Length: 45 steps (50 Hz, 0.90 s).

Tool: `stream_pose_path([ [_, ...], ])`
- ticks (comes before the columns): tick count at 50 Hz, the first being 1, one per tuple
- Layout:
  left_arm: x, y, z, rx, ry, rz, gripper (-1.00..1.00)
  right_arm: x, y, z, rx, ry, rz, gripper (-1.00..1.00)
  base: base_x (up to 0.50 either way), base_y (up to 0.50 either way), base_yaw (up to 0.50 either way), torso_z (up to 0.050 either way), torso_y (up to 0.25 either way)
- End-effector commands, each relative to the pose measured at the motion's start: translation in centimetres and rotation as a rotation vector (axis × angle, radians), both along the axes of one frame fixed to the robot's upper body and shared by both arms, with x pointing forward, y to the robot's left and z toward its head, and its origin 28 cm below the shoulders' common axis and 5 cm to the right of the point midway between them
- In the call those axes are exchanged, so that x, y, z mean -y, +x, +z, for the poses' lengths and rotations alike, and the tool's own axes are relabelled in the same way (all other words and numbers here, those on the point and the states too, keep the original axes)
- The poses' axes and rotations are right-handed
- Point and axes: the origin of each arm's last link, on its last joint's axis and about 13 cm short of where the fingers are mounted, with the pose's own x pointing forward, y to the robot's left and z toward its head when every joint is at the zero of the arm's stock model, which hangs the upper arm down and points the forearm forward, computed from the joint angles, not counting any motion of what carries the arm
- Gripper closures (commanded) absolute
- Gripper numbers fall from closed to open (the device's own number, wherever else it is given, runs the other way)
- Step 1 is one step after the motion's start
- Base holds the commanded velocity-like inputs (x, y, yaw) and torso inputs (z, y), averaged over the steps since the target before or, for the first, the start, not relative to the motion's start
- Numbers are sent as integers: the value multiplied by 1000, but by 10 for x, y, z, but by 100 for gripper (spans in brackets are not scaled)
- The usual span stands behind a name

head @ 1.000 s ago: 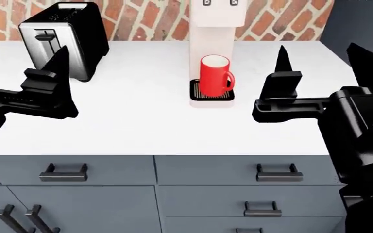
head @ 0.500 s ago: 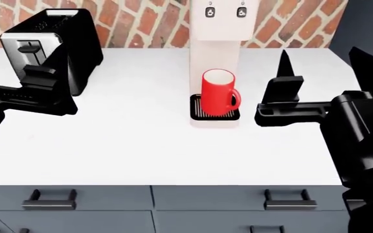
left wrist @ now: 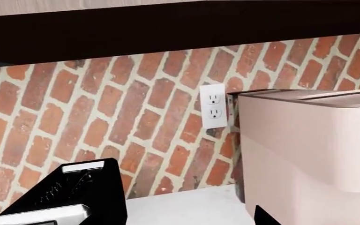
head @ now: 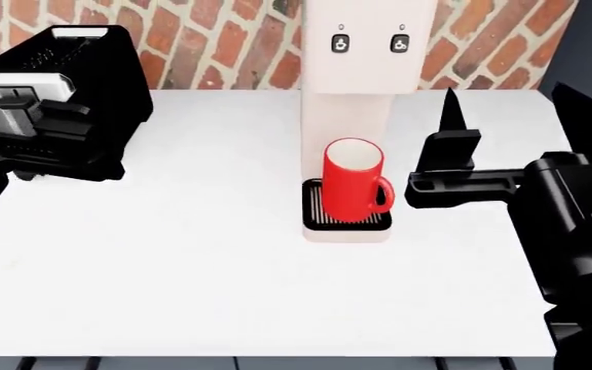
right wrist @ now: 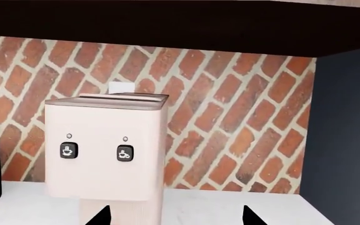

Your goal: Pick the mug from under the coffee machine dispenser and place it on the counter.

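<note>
Head view: right tool (head: 449, 142) hovers beside mug (head: 354, 190), fingers spread.

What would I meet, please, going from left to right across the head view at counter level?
Left gripper in front of the toaster → mug on the coffee machine dispenser → right gripper.

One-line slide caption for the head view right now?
Red mug sits on coffee machine dispenser drip tray; right gripper hovers beside it, nothing held.

Coffee machine dispenser (head: 363, 46) top and toaster (head: 59, 92) edge cropped
</note>
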Motion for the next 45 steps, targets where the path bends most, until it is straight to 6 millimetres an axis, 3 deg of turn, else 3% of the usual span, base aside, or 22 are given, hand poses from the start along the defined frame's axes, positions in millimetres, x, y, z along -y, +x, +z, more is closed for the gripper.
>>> stream_pose_path([
  [1,1,0,1,0,1,-3,-100,0,-1,-1,-5,-2,1,-100,258,0,0,0,0],
  [24,0,0,-4,-8,-3,-2,-100,3,-7,-17,-48,-20,53,-100,168,0,0,0,1],
  [34,0,1,-5,-8,-6,-7,-100,23,-22,-32,-163,-42,147,-100,0,0,0,0,0],
  [45,1,3,-4,-9,-7,-15,-100,45,-16,-37,-246,-27,172,-100,0,0,0,0,0],
])
